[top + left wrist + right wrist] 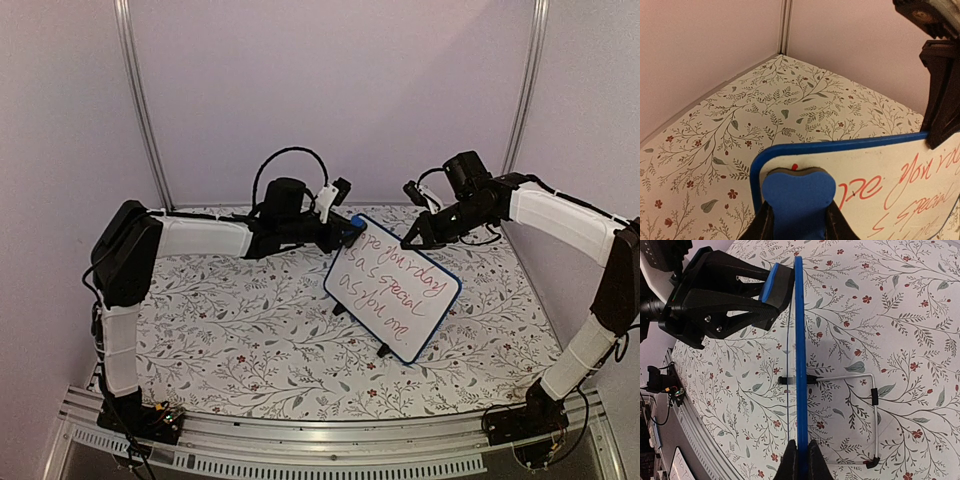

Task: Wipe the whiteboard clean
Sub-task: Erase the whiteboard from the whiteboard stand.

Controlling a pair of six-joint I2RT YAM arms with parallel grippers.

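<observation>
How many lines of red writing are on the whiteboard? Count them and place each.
3 on the whiteboard: top line beside the blue eraser, middle line across the centre, bottom line by its near edge. The eraser may hide some letters.

Whiteboard [395,290] white, blue frame, red writing; eraser [799,195] blue; table [230,330] floral.
</observation>
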